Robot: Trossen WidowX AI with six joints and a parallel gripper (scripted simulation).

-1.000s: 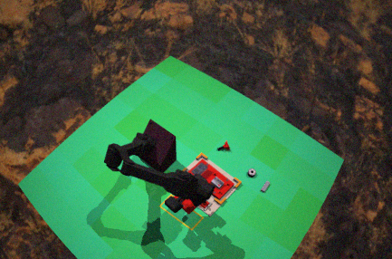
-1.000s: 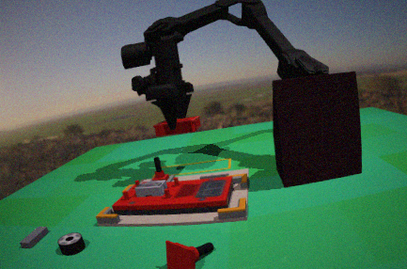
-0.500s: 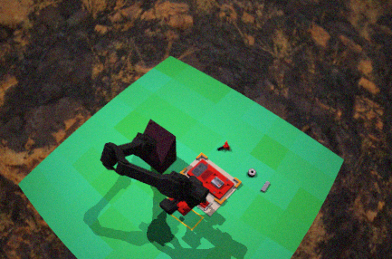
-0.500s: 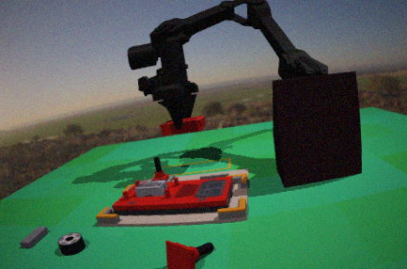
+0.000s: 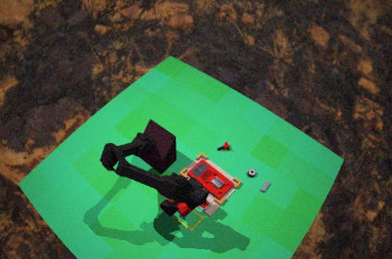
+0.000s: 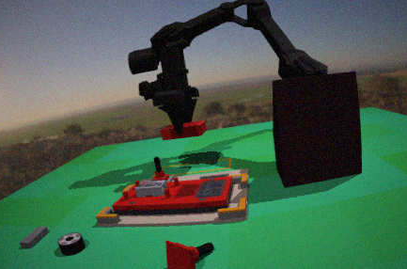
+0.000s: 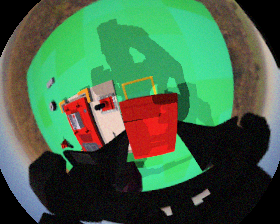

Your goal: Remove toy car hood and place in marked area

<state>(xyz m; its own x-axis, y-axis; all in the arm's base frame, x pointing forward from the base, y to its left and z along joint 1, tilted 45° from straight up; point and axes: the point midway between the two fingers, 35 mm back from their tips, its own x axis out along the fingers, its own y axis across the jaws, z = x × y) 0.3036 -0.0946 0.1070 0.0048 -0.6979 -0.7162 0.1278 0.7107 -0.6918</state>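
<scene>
The red hood [image 5: 184,208] [image 6: 194,128] [image 7: 151,130] is held in the air between the fingers of my gripper [image 6: 179,130], which is shut on it. The hood hangs well above the table. The marked area, a thin yellow outline [image 5: 197,224] [image 6: 230,164] [image 7: 138,80], lies on the table beside the car's tray; the hood covers part of it in the top view and wrist views. The red toy car [image 5: 224,189] [image 6: 148,202] [image 7: 78,109] sits in the tray with its grey engine block exposed. The fingertips are partly hidden in the top view.
The pale tray [image 6: 172,220] has raised yellow corners. A red part with a black peg [image 6: 158,165] [image 7: 100,106] stands beside the car. Another red-and-black part [image 5: 224,146] [image 6: 179,256], a wheel [image 5: 252,172] [image 6: 70,244] and a grey block [image 5: 265,186] [image 6: 34,237] lie apart. The arm stands on a dark box [image 5: 160,147] [image 6: 318,132].
</scene>
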